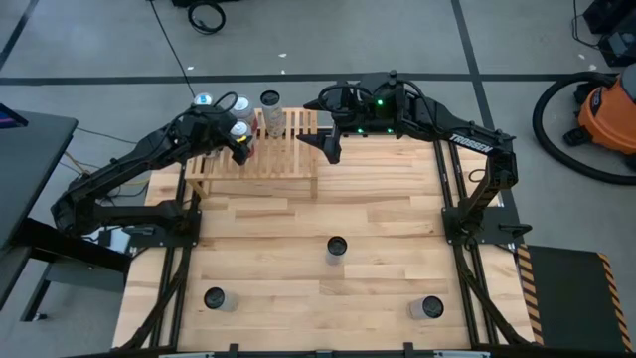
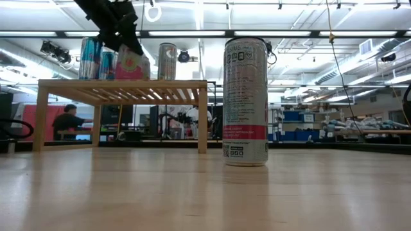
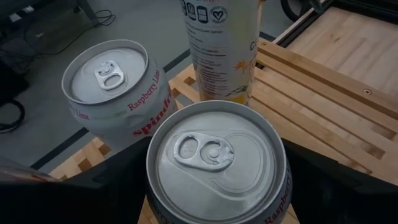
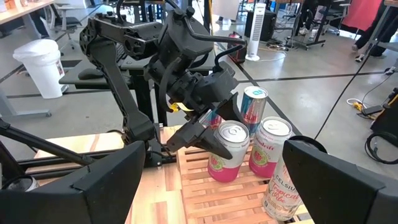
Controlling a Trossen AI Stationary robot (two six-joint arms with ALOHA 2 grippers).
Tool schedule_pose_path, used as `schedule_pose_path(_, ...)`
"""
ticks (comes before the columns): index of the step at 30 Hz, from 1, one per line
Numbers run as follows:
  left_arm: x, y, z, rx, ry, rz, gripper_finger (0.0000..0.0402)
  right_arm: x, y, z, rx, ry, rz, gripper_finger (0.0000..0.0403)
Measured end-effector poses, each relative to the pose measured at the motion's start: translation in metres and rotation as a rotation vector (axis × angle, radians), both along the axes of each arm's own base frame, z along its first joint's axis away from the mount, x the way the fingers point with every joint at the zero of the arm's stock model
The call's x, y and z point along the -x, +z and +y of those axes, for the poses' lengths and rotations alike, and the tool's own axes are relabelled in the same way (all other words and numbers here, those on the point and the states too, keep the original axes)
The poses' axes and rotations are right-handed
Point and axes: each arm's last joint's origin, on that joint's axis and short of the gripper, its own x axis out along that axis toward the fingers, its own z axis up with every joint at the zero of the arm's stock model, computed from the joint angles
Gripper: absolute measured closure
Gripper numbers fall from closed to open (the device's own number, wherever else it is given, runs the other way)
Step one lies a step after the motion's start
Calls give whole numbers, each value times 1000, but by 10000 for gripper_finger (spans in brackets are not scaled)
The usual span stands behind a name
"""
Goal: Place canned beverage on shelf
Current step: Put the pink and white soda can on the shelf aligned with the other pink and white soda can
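Observation:
The light-wood slatted shelf (image 1: pixel 260 159) stands at the table's far left; it also shows in the low view (image 2: pixel 122 86). My left gripper (image 1: pixel 239 142) is over it, shut on a pink-and-white can (image 3: pixel 217 162), also seen in the right wrist view (image 4: pixel 225 152). A second pink can (image 4: pixel 268 146), a blue can (image 4: pixel 252 102) and a tall white can (image 3: pixel 221 43) stand upright on the slats. My right gripper (image 1: pixel 331 141) hangs open and empty off the shelf's right end. My left gripper pinches the can's side wall (image 3: pixel 155 186) between its two fingers, one finger (image 3: pixel 106 186) on each opposite side, near the can's top. The fingers slant down from the table's left. The can is upright, its bottom at or just above the slats; I cannot tell which.
Three more cans stand on the table: one at the middle (image 1: pixel 337 247), large in the low view (image 2: pixel 245 99), one near left (image 1: pixel 215 297), one near right (image 1: pixel 431 307). The shelf's far right part (image 1: pixel 293 149) holds no cans. A person (image 2: pixel 67 122) sits in the room behind.

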Motion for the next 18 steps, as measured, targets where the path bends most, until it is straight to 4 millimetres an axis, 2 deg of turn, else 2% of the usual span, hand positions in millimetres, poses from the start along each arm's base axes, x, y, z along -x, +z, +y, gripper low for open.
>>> schedule_pose_path(18,-5,2,-3,0,-60,-41,83,0,0,0,0,0,0,11)
